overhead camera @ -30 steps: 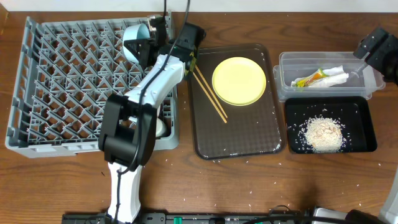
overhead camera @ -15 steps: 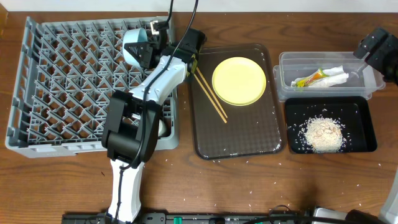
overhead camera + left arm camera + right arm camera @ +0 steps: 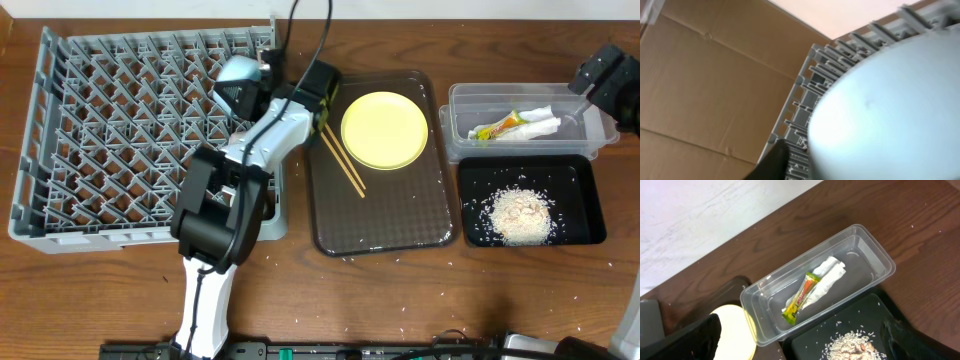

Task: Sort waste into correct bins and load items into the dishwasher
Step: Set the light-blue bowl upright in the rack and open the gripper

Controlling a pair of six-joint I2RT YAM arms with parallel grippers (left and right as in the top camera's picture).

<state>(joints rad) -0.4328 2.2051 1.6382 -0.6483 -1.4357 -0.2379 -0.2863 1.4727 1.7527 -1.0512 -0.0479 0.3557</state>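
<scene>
Light blue bowl (image 3: 238,82) tipped on edge at the far right corner of the dish rack (image 3: 100,130), where the pegs can prop it.

The left gripper (image 3: 258,84) is right at the bowl, but I cannot tell whether it grips or has let go. The right gripper (image 3: 597,80) hangs wide and empty over the clear tub (image 3: 455,100), which holds the wrapper (image 3: 497,126) and napkin (image 3: 540,120). The rice (image 3: 520,215) lies apart in the black tray (image 3: 590,200), so wet and dry waste look sorted. The yellow plate (image 3: 385,130) and chopsticks (image 3: 340,160) lie on the brown serving tray (image 3: 400,220), probably next to load.

Tabletop (image 3: 90,290): brown wood.
Left end: grey dish rack (image 3: 110,130).
Middle: dark brown serving tray (image 3: 400,215).
Right end, far edge: clear tub (image 3: 460,145).
Right end, nearer: black tray (image 3: 580,190), just beside the tub.
</scene>
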